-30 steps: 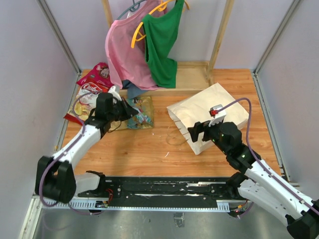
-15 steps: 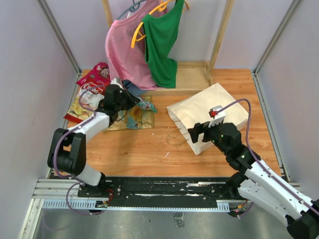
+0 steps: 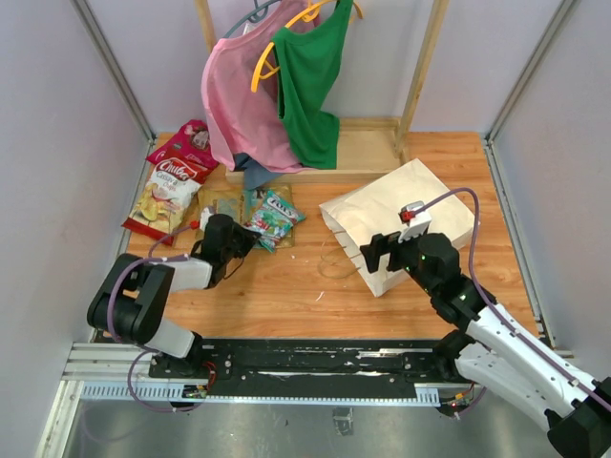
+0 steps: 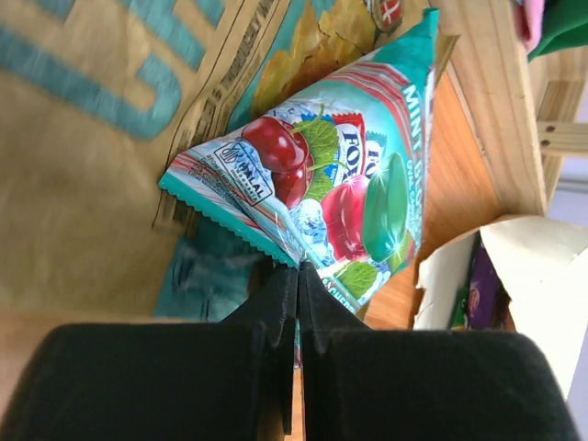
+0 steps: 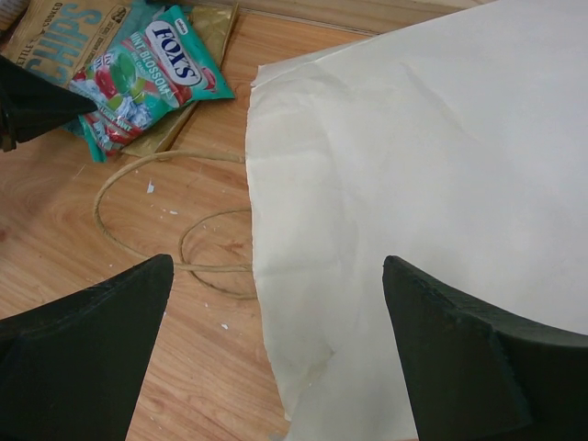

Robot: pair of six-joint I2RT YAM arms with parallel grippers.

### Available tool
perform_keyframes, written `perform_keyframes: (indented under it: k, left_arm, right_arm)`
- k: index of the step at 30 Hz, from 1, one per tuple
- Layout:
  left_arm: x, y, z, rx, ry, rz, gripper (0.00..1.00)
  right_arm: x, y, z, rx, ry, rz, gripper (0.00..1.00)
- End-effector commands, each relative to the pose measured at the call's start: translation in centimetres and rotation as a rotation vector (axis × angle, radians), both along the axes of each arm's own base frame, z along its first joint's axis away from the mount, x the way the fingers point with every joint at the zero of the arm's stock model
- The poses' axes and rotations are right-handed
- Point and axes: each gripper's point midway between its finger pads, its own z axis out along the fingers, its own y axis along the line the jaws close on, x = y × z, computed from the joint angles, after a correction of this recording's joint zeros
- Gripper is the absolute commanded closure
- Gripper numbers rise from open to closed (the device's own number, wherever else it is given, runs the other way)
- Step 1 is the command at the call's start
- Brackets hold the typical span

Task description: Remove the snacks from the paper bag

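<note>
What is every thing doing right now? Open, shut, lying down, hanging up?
paper bag: lying on its side, mouth open, purple packet inside.
teal packet: out of the bag, resting on the chips packet.
chips packet: out, lying flat.
red packets: out, lying flat.
left tool: shut on the teal packet's edge.
right tool: wide open, empty, above the bag.
pink garment, green garment: hanging on hangers.

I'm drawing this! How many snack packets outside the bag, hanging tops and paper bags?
Glossy snack packets outside: 4 (pink-red packet, red-and-white packet, tan packet, teal packet)
Hanging cloth tops: 2 (pink top, green top)
Creased cream paper bag: 1
Total: 7
</note>
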Motion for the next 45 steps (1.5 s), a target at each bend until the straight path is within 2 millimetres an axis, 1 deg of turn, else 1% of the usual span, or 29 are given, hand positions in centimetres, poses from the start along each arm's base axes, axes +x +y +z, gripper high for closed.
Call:
perform_keyframes:
  k: [1, 3, 5, 11, 12, 14, 15, 16, 17, 18, 19, 22, 25, 28, 31, 34, 37, 40, 43, 45]
  left_arm:
    - [0.3, 0.8, 3.3, -0.05, -0.152, 0.175, 0.99]
    - [0.1, 0.7, 3.3, -0.074, -0.164, 0.183, 0.99]
    - [0.4, 0.6, 3.4, -0.088, -0.169, 0.192, 0.99]
    - [2.3, 0.2, 4.5, -0.064, -0.196, 0.19, 0.99]
    - [2.6, 0.0, 4.7, -0.054, -0.197, 0.177, 0.99]
    - [2.9, -1.1, 5.0, -0.018, -0.208, 0.089, 0.92]
    - [2.7, -1.7, 5.3, -0.014, -0.227, 0.047, 0.83]
    - [2.7, -2.2, 6.0, -0.03, -0.262, 0.02, 0.57]
    - [2.0, -2.2, 6.0, -0.045, -0.287, 0.002, 0.28]
    - [1.8, -2.4, 6.5, -0.058, -0.319, -0.011, 0.08]
    - [1.7, -2.5, 6.7, -0.052, -0.326, -0.023, 0.01]
    - [1.4, -2.7, 6.5, -0.005, -0.296, -0.062, 0.0]
    - [0.6, -3.0, 7.3, 0.032, -0.304, -0.125, 0.0]
    - [-0.6, -4.5, 8.6, 0.058, -0.337, -0.267, 0.0]
    - [-2.8, -6.2, 9.3, 0.056, -0.361, -0.423, 0.0]
    - [-5.2, -7.0, 9.5, 0.045, -0.375, -0.503, 0.0]
    - [-6.9, -7.3, 9.4, 0.042, -0.378, -0.537, 0.0]
    - [-7.9, -7.7, 9.7, 0.045, -0.398, -0.575, 0.0]
    - [-8.4, -9.0, 9.8, 0.056, -0.4, -0.644, 0.0]
    - [-8.7, -10.0, 9.1, 0.067, -0.378, -0.69, 0.0]
  right_arm:
    - [0.4, -0.1, -0.2, 0.007, -0.005, -0.008, 0.02]
    - [0.4, 0.0, -0.3, 0.006, -0.004, -0.007, 0.02]
    - [0.4, 0.0, -0.3, 0.007, -0.004, -0.007, 0.02]
    - [0.5, -0.1, -0.3, 0.005, -0.004, -0.013, 0.02]
    - [0.5, -0.2, -0.3, 0.003, -0.003, -0.014, 0.02]
    - [0.5, -0.3, -0.4, -0.004, -0.006, -0.02, 0.02]
    - [0.5, -0.4, -0.3, -0.004, -0.009, -0.022, 0.02]
    - [0.5, -0.5, -0.4, -0.009, -0.007, -0.023, 0.02]
    - [0.5, -0.5, -0.4, -0.01, -0.009, -0.023, 0.02]
    - [0.5, -0.5, -0.4, -0.008, -0.009, -0.023, 0.02]
    - [0.5, -0.5, -0.3, -0.008, -0.01, -0.022, 0.02]
    - [0.5, -0.5, -0.4, -0.01, -0.007, -0.022, 0.02]
    - [0.5, -0.5, -0.5, -0.011, -0.007, -0.023, 0.02]
    - [0.6, -0.5, -0.7, -0.015, -0.001, -0.025, 0.02]
    - [0.7, -0.5, -0.7, -0.016, 0.001, -0.026, 0.02]
    - [0.7, -0.5, -0.7, -0.013, -0.002, -0.029, 0.02]
    - [0.8, -0.7, -0.8, -0.015, -0.002, -0.042, 0.02]
    - [1.0, -0.4, -0.9, -0.01, 0.014, -0.042, 0.02]
    - [0.9, 0.3, -1.0, -0.009, 0.043, -0.017, 0.02]
    - [0.9, 0.4, -0.9, -0.002, 0.049, -0.016, 0.02]
